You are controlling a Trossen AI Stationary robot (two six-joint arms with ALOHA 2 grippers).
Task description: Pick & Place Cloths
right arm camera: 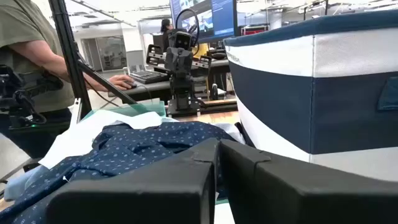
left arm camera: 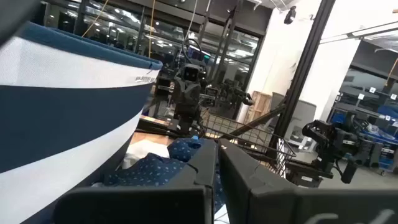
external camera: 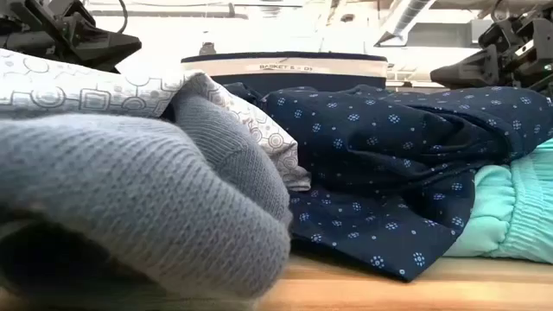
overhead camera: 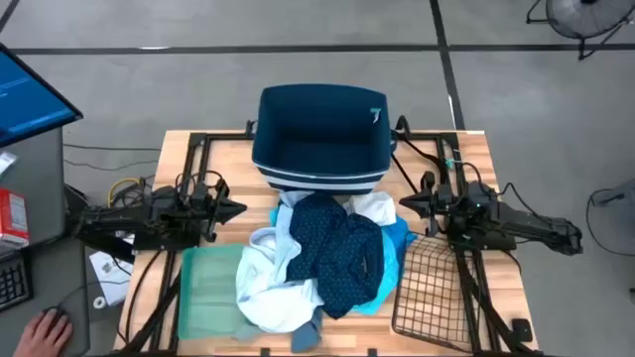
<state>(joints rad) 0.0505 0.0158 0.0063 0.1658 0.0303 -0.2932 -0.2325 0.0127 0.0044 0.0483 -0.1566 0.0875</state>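
Both arms are waiting at the sides of the surface (overhead camera: 466, 149): the left fingers (overhead camera: 236, 208) and the right fingers (overhead camera: 405, 204) are pressed together, holding nothing. Between them the cloths (overhead camera: 317, 260) are lying heaped, the navy dotted one (overhead camera: 337, 248) on top. The bin (overhead camera: 319, 134) behind is looking empty, so I judge nothing is placed yet.

One camera hangs overhead, looking straight down on the wooden slatted table (overhead camera: 476, 169). Another sits at tabletop height, pressed close against the heaped cloths. Each wrist camera looks level across the pile; all four share the navy white-striped fabric bin (overhead camera: 319, 139).
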